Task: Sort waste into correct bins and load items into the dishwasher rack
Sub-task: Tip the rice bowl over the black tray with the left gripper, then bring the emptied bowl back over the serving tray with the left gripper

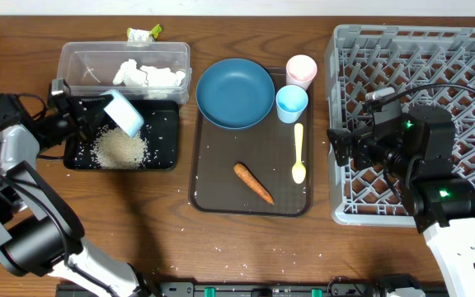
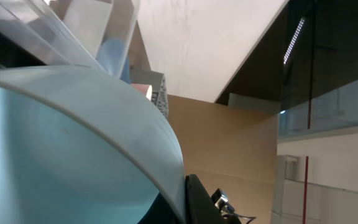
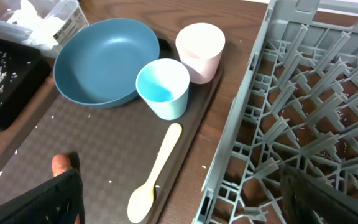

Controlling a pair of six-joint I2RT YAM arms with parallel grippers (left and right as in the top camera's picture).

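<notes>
**Tipping the rice out of the bowl**

The small pale bowl [image 1: 124, 113] is pinched by its rim in the left gripper [image 1: 97, 112], mouth tilted down and back towards the wrist. The left wrist view shows the bowl's curved wall pressed close against one dark finger, so I judge the jaws to be closed on the rim, not merely resting there. Directly below the bowl, a heap of loose rice [image 1: 122, 148] lies in the black tray [image 1: 168, 162], with stray grains towards the tray's far side and a few on the bare wood beyond it.

The step in hand looks like emptying the bowl. To do it well:

- Keep the lip over the middle of the tray, since grains bounce and several have already escaped.
- Roll the wrist further so the mouth faces fully down; the views do not show whether anything clings inside.
- Hold the pinch firm while tilting, because a smooth rim could slip.

Just beyond the bowl sits the clear tub [image 1: 85, 58] holding crumpled tissues [image 1: 148, 76], with a green-yellow wrapper [image 1: 143, 33] behind it. Further out, the serving tray [image 1: 221, 177] carries the blue plate [image 1: 235, 92], pink cup [image 1: 301, 70], light blue cup [image 1: 292, 103], yellow spoon [image 1: 298, 153] and carrot [image 1: 253, 182].

The right gripper [image 3: 179, 186] hangs with its fingers spread wide and empty, the rack [image 1: 419, 49] beneath and beside it.
</notes>
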